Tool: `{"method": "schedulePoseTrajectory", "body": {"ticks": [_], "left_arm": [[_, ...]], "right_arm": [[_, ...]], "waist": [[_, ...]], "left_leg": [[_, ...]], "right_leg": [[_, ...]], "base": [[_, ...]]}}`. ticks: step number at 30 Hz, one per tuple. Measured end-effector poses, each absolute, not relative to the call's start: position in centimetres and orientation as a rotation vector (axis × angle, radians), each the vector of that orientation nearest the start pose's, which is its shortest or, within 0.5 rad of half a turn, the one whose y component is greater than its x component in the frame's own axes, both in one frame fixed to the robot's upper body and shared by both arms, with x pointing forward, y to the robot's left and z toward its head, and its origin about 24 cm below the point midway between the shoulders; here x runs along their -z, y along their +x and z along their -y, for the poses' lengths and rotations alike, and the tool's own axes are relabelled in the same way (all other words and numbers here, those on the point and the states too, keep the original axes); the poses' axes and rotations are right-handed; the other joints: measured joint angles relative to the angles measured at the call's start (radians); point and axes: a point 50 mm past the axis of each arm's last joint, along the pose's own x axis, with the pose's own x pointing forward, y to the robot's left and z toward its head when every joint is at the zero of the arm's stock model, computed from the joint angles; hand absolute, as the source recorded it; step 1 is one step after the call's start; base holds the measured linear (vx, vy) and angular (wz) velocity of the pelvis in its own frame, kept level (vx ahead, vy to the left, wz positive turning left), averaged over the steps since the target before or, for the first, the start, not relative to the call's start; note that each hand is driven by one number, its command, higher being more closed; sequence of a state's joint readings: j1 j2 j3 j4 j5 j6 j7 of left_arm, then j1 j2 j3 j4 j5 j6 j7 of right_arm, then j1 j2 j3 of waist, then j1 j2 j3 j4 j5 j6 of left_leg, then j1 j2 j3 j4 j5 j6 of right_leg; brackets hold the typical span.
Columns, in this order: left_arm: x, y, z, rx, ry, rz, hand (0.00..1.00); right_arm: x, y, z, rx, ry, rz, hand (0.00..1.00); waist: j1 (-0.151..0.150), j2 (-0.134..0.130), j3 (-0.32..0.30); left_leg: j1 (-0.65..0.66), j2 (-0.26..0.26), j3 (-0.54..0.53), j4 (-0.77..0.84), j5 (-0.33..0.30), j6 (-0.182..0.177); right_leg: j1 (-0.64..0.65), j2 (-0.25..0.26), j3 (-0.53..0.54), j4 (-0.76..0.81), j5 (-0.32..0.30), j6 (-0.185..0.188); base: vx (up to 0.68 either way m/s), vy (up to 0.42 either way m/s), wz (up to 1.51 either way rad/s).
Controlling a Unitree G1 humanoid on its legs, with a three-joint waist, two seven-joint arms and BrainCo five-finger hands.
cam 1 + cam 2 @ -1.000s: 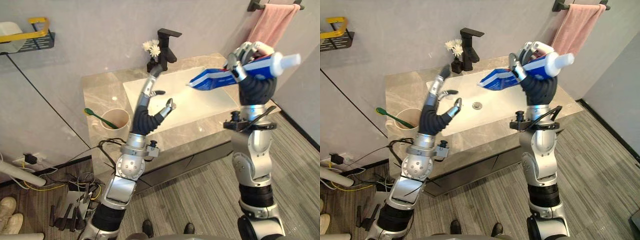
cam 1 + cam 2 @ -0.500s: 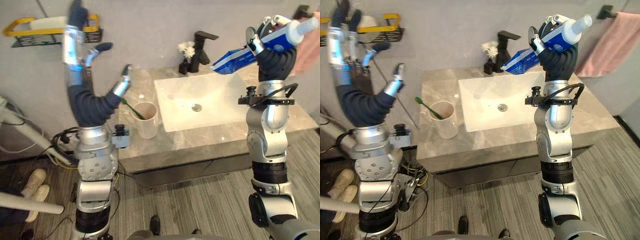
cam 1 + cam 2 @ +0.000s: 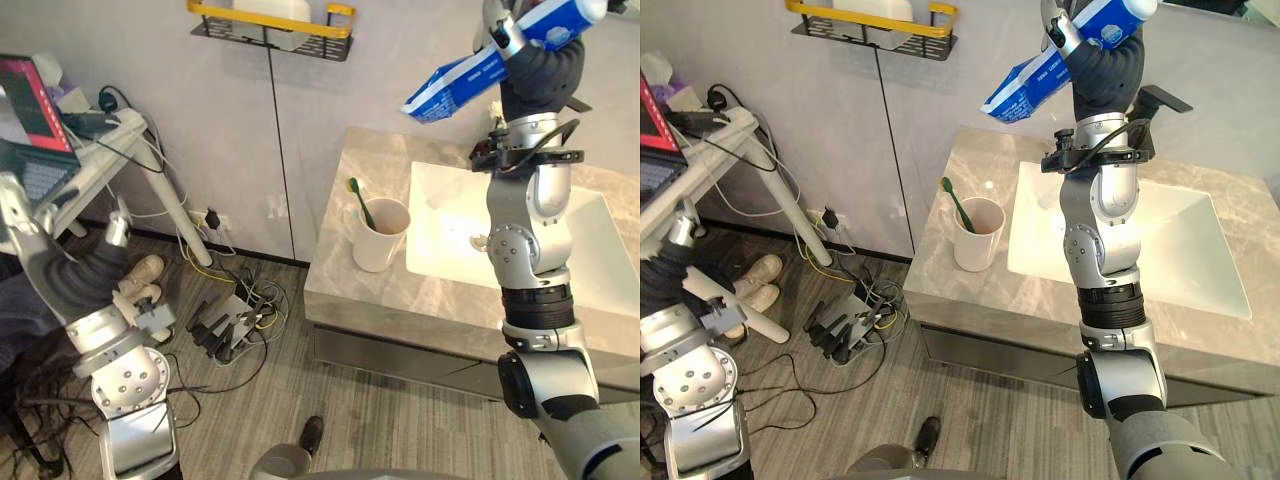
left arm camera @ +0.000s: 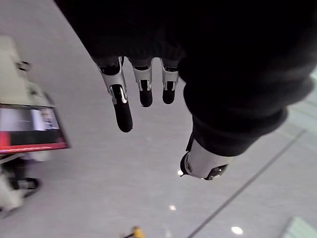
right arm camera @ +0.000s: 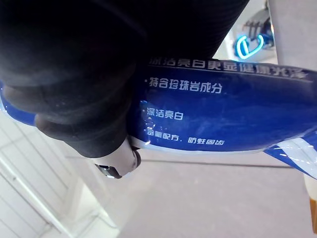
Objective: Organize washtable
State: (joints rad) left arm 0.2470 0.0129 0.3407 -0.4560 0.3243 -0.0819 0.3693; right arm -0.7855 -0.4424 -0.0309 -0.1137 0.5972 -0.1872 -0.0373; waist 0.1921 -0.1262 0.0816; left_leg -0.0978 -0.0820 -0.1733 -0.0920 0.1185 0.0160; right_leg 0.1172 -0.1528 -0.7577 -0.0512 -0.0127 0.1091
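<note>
The right hand (image 5: 118,159) is up high above the worktop (image 3: 345,285), fingers curled round a blue tube (image 3: 452,85) (white print along its side). The tube slants, its flat end lower and pointing toward the wall, above the worktop's back edge. The left hand (image 4: 144,91), on an arm stretched off to the left and well apart from the worktop, has its fingers straight and the thumb apart, holding nothing. A pale cup (image 3: 380,235) stands on the worktop just beside the sink (image 3: 600,260), with a green toothbrush (image 3: 358,198) leaning in it. A yellow-railed shelf (image 3: 270,22) hangs on the wall
</note>
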Motion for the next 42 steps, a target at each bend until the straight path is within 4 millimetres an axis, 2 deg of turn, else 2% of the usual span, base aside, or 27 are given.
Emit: {"method": "schedulePoseTrajectory", "body": {"ticks": [1,3,4,7,9,10,13,15,17,20,24,26,29,31,42], "left_arm": [[-10.4,17.1,-25.0,-0.757,0.434,0.279,0.00],[-7.4,16.5,-24.9,-0.730,0.409,0.128,0.00],[-6.7,16.4,-24.9,-0.726,0.405,0.094,0.00],[-2.9,16.1,-25.0,-0.697,0.343,-0.079,0.00],[-0.2,15.5,-24.9,-0.684,0.295,-0.203,0.00],[0.4,15.3,-24.8,-0.683,0.283,-0.234,0.00],[3.7,13.9,-25.0,-0.685,0.205,-0.390,0.00],[5.4,13.0,-25.0,-0.686,0.180,-0.475,0.00],[7.5,12.0,-24.6,-0.676,0.126,-0.577,0.00],[9.5,11.0,-24.0,-0.667,0.045,-0.673,0.00],[10.5,10.5,-23.9,-0.662,0.000,-0.724,0.00],[10.8,10.3,-24.4,-0.662,0.001,-0.739,0.00],[11.3,9.7,-25.8,-0.704,-0.002,-0.777,0.00],[11.5,9.5,-26.0,-0.709,-0.002,-0.792,0.00],[12.6,7.8,-26.8,-0.765,-0.040,-0.868,0.00]], "right_arm": [[-32.2,28.7,17.1,-0.266,0.183,1.048,1.00],[-32.5,26.8,17.6,-0.307,0.122,1.099,1.00],[-32.5,26.5,17.6,-0.311,0.109,1.103,1.00],[-31.5,25.5,18.4,-0.303,0.097,1.100,1.00],[-30.8,25.2,18.5,-0.316,0.118,1.082,1.00],[-30.6,25.2,18.5,-0.318,0.130,1.075,1.00],[-29.0,25.1,18.1,-0.315,0.196,1.038,1.00],[-28.3,25.2,17.7,-0.317,0.242,1.023,1.00],[-27.7,25.4,17.2,-0.334,0.304,1.000,1.00],[-27.2,25.6,16.1,-0.376,0.354,0.972,1.00],[-26.8,25.8,15.4,-0.400,0.376,0.951,1.00],[-26.7,25.9,15.3,-0.396,0.390,0.946,1.00],[-25.9,26.6,14.9,-0.401,0.425,0.901,1.00],[-25.7,26.7,14.6,-0.414,0.425,0.889,1.00],[-25.1,27.4,15.9,-0.368,0.336,0.845,1.00]], "waist": [[-0.001,-0.001,-0.001],[-0.008,-0.002,0.000],[-0.012,-0.003,-0.001],[-0.014,-0.009,-0.001],[-0.016,-0.017,-0.004],[-0.018,-0.020,-0.004],[-0.041,-0.048,-0.016],[-0.043,-0.060,-0.022],[-0.052,-0.066,-0.024],[-0.053,-0.069,-0.025],[-0.053,-0.072,-0.024],[-0.056,-0.081,-0.024],[-0.065,-0.112,-0.023],[-0.066,-0.117,-0.022],[-0.068,-0.153,-0.003]], "left_leg": [[0.000,-0.002,-0.003,0.000,0.000,0.000],[-0.001,-0.004,-0.010,0.000,0.000,0.000],[-0.002,-0.004,-0.010,0.000,0.000,0.000],[-0.003,-0.003,0.002,0.003,-0.002,0.002],[-0.015,0.004,0.032,0.012,-0.011,0.005],[-0.017,0.007,0.041,0.013,-0.012,0.007],[-0.028,0.021,0.076,0.023,-0.022,0.003],[-0.029,0.030,0.098,0.024,-0.023,0.003],[-0.029,0.036,0.112,0.024,-0.025,0.001],[-0.029,0.045,0.130,0.024,-0.027,-0.003],[-0.028,0.047,0.137,0.023,-0.028,-0.003],[-0.028,0.047,0.138,0.022,-0.028,-0.003],[-0.029,0.047,0.138,0.017,-0.028,-0.003],[-0.029,0.047,0.137,0.012,-0.028,-0.003],[-0.048,0.044,0.102,0.006,-0.027,-0.003]], "right_leg": [[0.002,-0.001,-0.007,0.001,-0.001,0.000],[0.000,-0.007,-0.015,0.013,-0.003,0.000],[0.000,-0.007,-0.016,0.015,-0.003,0.000],[-0.005,-0.008,-0.009,0.014,-0.003,0.000],[-0.025,-0.007,0.012,0.014,-0.003,-0.001],[-0.031,-0.006,0.021,0.015,-0.003,-0.001],[-0.055,0.001,0.058,0.015,-0.005,-0.006],[-0.068,0.005,0.084,0.015,-0.003,-0.009],[-0.074,0.010,0.102,0.015,-0.002,-0.011],[-0.083,0.015,0.126,0.015,-0.001,-0.014],[-0.086,0.016,0.133,0.016,-0.001,-0.014],[-0.087,0.016,0.134,0.016,-0.001,-0.014],[-0.090,0.015,0.134,0.016,-0.001,-0.014],[-0.091,0.015,0.133,0.016,-0.001,-0.014],[-0.105,0.014,0.106,0.026,-0.003,-0.017]], "base": [[0.02,0.011,0.17],[0.02,0.020,0.12],[0.00,0.000,0.00],[-0.01,0.011,-0.12],[-0.03,0.013,-0.37],[-0.03,0.010,-0.43],[-0.01,-0.007,-0.33],[0.03,-0.011,-0.37],[0.03,-0.008,-0.26],[0.02,-0.001,-0.20],[0.01,0.005,-0.06],[0.00,0.000,0.00],[0.01,0.009,0.00],[0.01,0.009,0.02],[0.03,0.011,0.07]]}}
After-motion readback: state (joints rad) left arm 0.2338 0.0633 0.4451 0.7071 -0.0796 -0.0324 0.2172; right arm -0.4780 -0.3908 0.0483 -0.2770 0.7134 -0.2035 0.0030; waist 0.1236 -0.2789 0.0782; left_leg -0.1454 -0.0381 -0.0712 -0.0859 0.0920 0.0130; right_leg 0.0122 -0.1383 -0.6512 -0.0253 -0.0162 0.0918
